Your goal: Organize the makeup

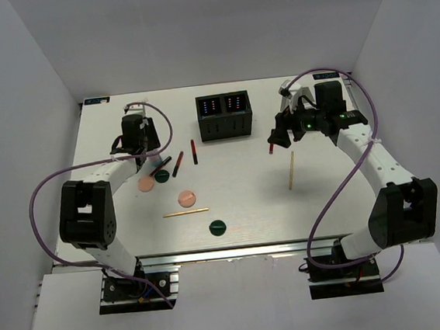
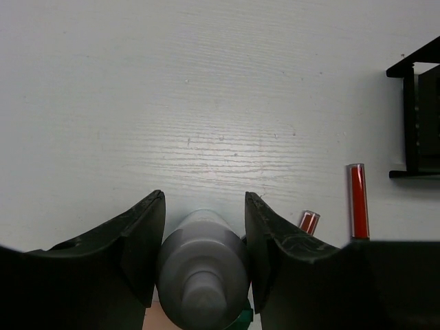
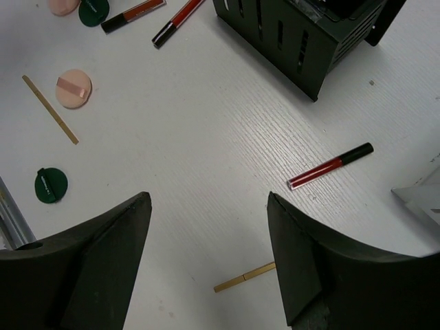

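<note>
Top external, first poster here: we count three pencils (image 1: 177,164) lying side by side, near-left of the box (image 1: 225,116), plus a lone pencil (image 1: 270,148) right of it. One stick (image 1: 185,212) lies in the middle of the worktop (image 1: 237,179), the other stick (image 1: 291,170) near the lone pencil. We also get pink discs (image 1: 186,197) and green discs (image 1: 217,227), two of each; one pink and one green sit just beside each other by the three pencils. Where's the bottle (image 2: 203,268) for you?

Second poster: left wrist has it for us. The bottle sits right between the fingers (image 2: 141,247) of the left pincer (image 2: 205,194), cap end toward the camera, and both fingers press its sides, so that one's clamped on it. Whether it touches the worktop, we can't tell. Right wrist shows the right pincer (image 3: 207,199) spread wide, nothing in it, hanging over the worktop with the other stick showing low in the gap and the lone pencil just beyond one finger.
</note>
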`<state>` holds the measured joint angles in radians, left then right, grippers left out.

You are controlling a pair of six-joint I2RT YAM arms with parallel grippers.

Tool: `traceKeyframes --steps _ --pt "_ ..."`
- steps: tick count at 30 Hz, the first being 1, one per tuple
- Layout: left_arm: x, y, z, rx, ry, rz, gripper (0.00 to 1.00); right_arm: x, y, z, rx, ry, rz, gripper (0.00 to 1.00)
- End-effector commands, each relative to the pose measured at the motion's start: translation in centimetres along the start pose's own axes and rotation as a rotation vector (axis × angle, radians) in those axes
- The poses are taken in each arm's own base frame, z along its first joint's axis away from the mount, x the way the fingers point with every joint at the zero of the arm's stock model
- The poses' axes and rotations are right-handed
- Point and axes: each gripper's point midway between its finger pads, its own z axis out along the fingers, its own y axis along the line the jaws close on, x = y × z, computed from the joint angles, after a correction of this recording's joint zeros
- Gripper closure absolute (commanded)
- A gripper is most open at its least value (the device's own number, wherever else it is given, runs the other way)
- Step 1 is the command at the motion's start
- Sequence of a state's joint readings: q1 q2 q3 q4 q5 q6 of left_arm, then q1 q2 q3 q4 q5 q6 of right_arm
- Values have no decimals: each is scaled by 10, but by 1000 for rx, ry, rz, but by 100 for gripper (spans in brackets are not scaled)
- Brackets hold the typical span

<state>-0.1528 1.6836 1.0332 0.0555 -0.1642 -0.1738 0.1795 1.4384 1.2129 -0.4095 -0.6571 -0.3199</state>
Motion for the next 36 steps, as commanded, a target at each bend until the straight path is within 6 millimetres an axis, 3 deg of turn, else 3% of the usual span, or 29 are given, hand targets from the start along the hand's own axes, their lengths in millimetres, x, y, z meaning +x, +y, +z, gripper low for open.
traceKeyframes --steps 1,5,6,11,18,20,24,30,36 --pt "-48 -14 -27 59 -120 -29 84 -10 5 -8 -13 -43 -7 26" --pt "-90 -26 -46 100 -205 -68 96 -12 4 -9 -14 -47 -6 26" --pt "-109 -34 -54 118 -234 -84 100 -12 4 -9 -12 -47 -6 26" --pt "-160 -71 -78 219 -327 -129 100 -12 4 -10 -15 -51 3 26" --pt "-201 -177 -99 482 -389 -175 100 -9 4 -13 -12 -54 12 26" --pt "-213 -197 -96 512 -410 -168 100 -7 5 -14 -13 -52 16 26" --pt "-212 -231 -82 525 -414 -120 100 -4 7 -16 -15 -54 21 26" --pt "-202 -237 -46 442 -407 -90 100 -2 7 -19 -10 -55 24 27" --pt "-200 -235 -34 405 -402 -58 100 3 5 -20 -8 -50 41 26"
